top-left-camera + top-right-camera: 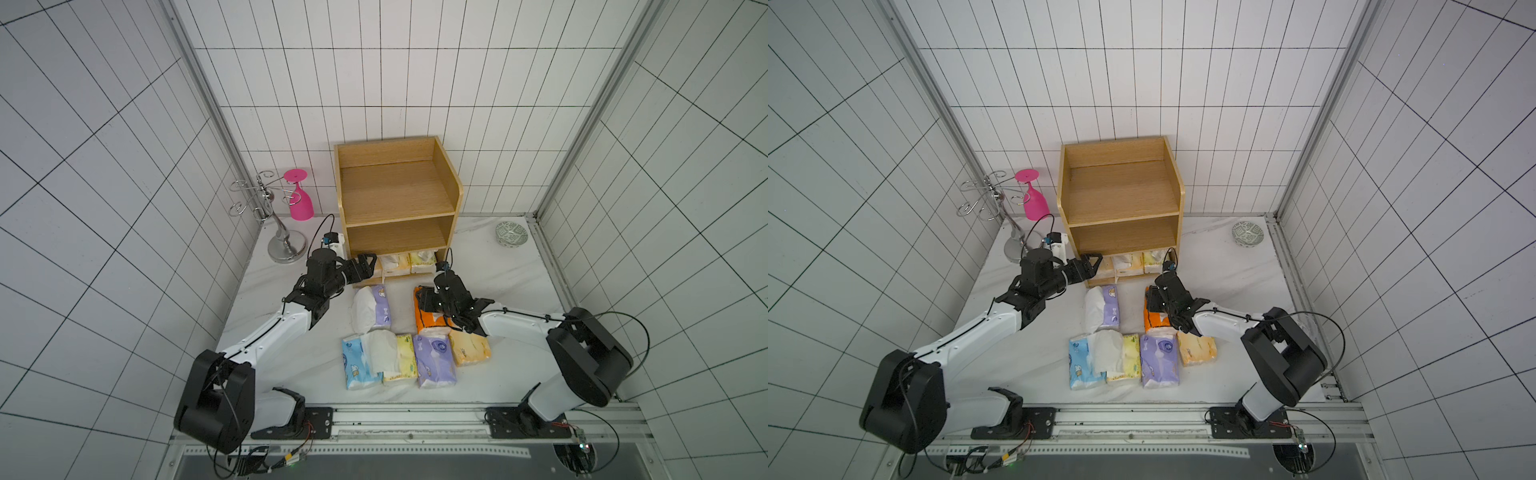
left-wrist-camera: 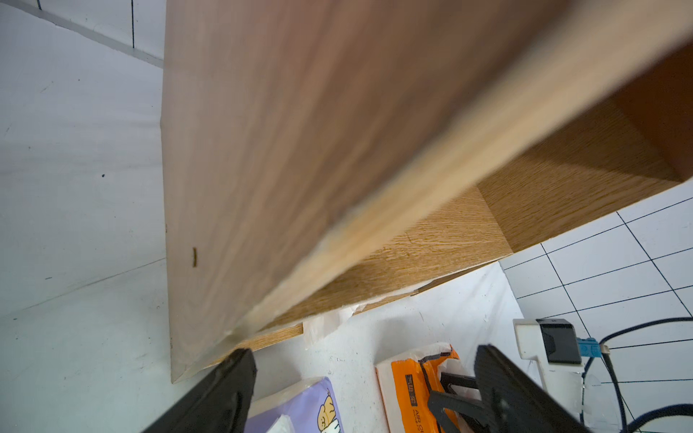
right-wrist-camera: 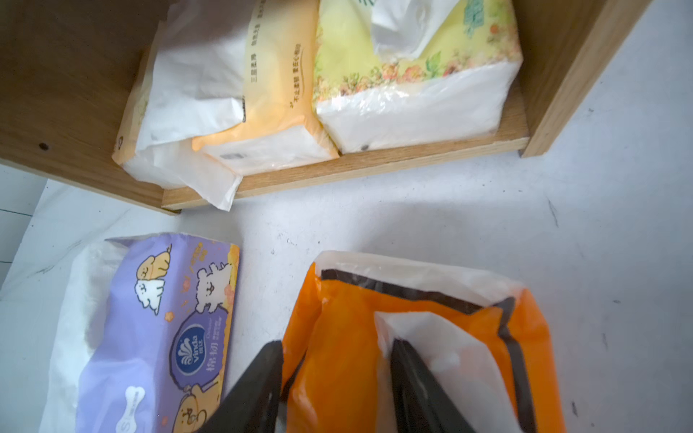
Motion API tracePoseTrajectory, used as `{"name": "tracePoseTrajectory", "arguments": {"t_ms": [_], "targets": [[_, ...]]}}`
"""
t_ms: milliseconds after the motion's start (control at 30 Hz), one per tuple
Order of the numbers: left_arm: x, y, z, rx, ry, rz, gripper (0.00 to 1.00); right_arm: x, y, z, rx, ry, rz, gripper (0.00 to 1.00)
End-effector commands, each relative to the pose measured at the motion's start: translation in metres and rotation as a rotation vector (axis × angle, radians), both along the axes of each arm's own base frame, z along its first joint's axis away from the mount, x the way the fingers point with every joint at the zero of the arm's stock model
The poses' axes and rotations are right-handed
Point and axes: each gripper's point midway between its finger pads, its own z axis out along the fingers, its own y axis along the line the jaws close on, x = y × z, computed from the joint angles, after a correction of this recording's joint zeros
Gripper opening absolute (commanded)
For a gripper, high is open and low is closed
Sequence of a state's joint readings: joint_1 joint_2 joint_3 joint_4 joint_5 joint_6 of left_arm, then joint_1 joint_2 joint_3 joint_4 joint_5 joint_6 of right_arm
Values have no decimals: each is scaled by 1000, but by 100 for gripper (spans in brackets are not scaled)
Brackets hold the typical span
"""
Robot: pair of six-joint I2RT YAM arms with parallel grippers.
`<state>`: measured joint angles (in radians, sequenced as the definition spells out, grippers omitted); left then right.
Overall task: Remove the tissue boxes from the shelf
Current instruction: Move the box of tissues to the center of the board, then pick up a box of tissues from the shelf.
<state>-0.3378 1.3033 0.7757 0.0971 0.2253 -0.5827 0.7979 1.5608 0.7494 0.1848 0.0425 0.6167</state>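
The right gripper (image 3: pixel 337 345) is seen part open over one side of the orange pack (image 3: pixel 356 300), which lies on the table (image 1: pixel 498 291) near frame centre in both top views. The left gripper (image 2: pixel 363 352) is held apart, with nothing between its jaws, at the lower left corner of the shelf (image 1: pixel 448 183). A pale orange pack (image 3: pixel 277 93) and a yellow pack (image 3: pixel 375 56) lie in its bottom tier. A purple pack (image 1: pixel 376 309) and a row of four packs (image 1: pixel 401 357) are laid out lower in the frame.

Pale-orange pack (image 3: pixel 277 93) and yellow pack (image 3: pixel 348 67) lie in shelf (image 3: pixel 337 168), bottom tier.
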Motion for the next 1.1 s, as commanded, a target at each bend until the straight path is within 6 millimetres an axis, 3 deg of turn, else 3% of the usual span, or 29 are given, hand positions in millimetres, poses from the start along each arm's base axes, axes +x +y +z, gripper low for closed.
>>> {"name": "tracePoseTrajectory", "arguments": {"t_ms": [0,167,300,433,600,700,900,1067], "targets": [[1,-10,17,-2,-36,-55,95,-36,-30,-37,-146,107,25,51],[-14,-4,33,1,-29,-50,96,-57,-53,-38,-179,100,27,51],[-25,1,35,1,-46,-44,98,-66,-65,-20,-140,50,16,53],[-32,4,29,19,-34,-46,98,-68,-67,33,-98,-34,57,58],[-43,12,25,67,-33,-44,98,-67,-101,110,-102,-138,-2,64],[-44,22,22,94,-54,1,98,-70,-112,135,-54,-175,-14,66],[-31,21,26,101,-72,13,98,-65,-89,137,60,-140,77,65],[-21,16,28,92,-49,5,98,-46,-75,130,94,-66,95,64]]}}
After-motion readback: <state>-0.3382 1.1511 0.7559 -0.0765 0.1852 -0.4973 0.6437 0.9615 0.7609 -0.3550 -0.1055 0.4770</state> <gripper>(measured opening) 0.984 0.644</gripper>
